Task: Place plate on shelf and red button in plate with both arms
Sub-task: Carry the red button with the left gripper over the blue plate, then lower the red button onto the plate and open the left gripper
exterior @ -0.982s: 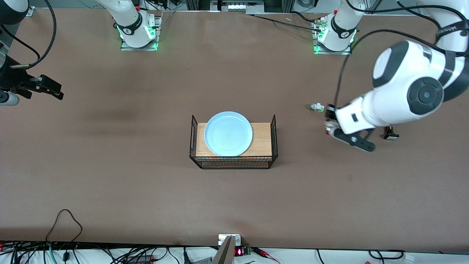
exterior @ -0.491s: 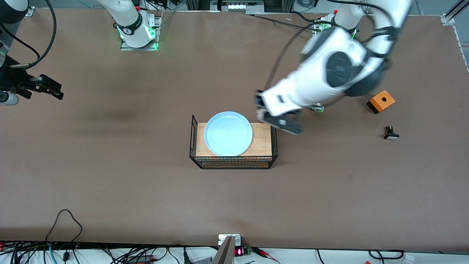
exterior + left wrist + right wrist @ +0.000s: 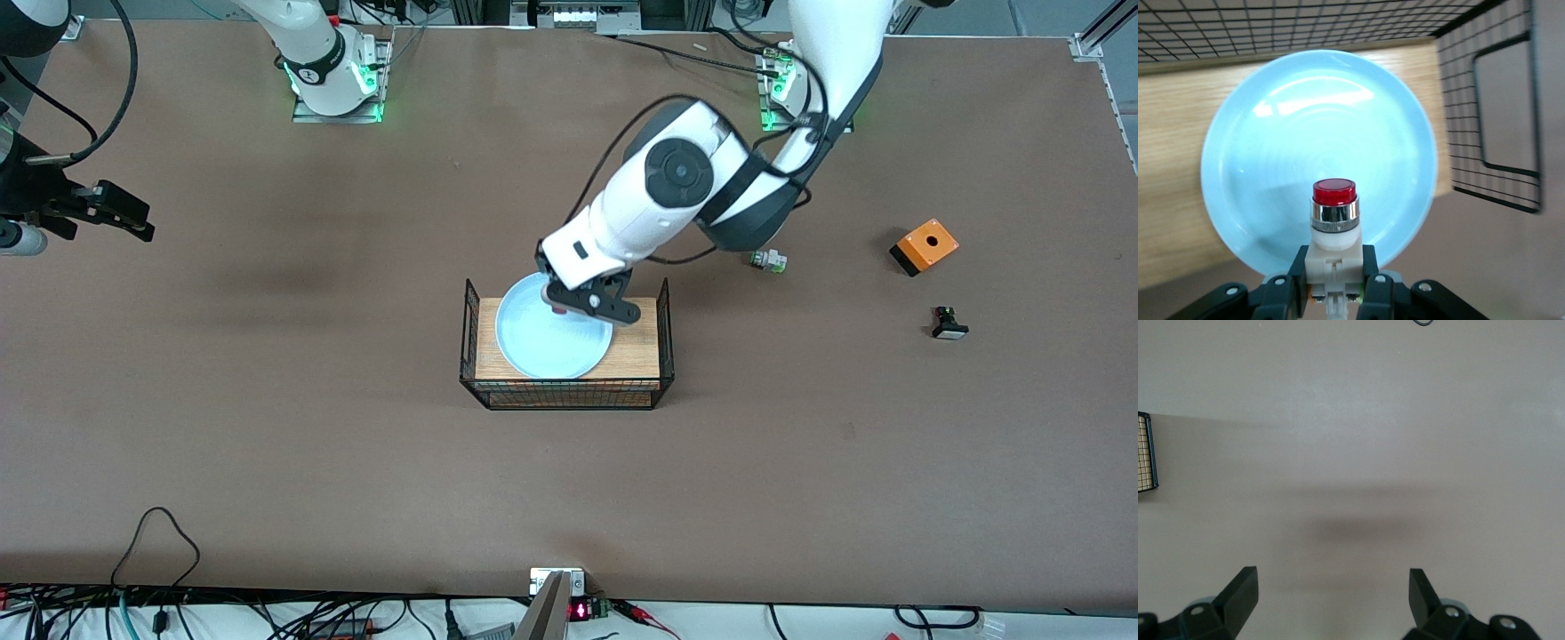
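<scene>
The pale blue plate [image 3: 544,342] lies on a wooden board inside a wire basket at the table's middle. My left gripper [image 3: 569,307] hangs over the plate's rim on the robots' side, shut on the red button [image 3: 559,309]. In the left wrist view the fingers [image 3: 1298,277] clamp the button's white body [image 3: 1334,248], with its red cap pointing out over the plate [image 3: 1271,153]. My right gripper [image 3: 124,218] waits open and empty over bare table at the right arm's end; its wrist view shows the fingers [image 3: 1241,590] spread wide.
The black wire basket [image 3: 565,393] has raised ends around the wooden board [image 3: 636,342]. Toward the left arm's end lie a white part with a green cap [image 3: 767,260], an orange box [image 3: 925,246] and a black part with a white cap [image 3: 949,325].
My left arm has swung from the left arm's end of the table to over the plate, carrying the red button. The orange box has come into view. The right arm has not moved.
</scene>
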{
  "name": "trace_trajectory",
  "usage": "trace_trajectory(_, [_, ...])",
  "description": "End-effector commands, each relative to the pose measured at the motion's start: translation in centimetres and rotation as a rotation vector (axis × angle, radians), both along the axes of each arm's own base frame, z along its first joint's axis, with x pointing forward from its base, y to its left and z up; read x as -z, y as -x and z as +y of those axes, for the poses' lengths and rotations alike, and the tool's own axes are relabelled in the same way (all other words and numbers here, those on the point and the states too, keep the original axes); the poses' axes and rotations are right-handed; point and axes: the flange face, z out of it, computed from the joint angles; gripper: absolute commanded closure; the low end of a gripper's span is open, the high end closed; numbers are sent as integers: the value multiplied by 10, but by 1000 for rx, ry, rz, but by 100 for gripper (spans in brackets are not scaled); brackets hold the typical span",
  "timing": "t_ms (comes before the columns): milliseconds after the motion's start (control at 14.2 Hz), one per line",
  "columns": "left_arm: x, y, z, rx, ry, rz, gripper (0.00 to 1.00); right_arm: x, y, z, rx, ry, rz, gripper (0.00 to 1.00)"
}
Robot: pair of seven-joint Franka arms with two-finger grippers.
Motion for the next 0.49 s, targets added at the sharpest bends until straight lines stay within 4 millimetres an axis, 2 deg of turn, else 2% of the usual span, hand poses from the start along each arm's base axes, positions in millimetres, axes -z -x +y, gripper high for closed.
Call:
trace_trajectory(0, [5, -6, -10, -3, -19, -58, 83, -6, 1, 8, -3, -15, 1, 0])
trace_trajectory(140, [15, -8, -9, -6, -26, -48, 77, -6, 0, 10, -7, -13, 2, 0])
trace_trajectory(211, [15, -8, -8, -7, -26, -48, 52, -6, 1, 10, -8, -15, 1, 0])
trace_trajectory(281, [15, -9, -8, -7, -26, -48, 20, -6, 0, 10, -8, -14, 2, 0])
trace_trajectory(351, [13, -12, -4, -4, -27, -54, 0, -6, 0, 10, -11, -15, 2, 0])
trace_trajectory(421, [10, -13, -3, -8, -27, -57, 0, -6, 1, 10, -11, -14, 2, 0])
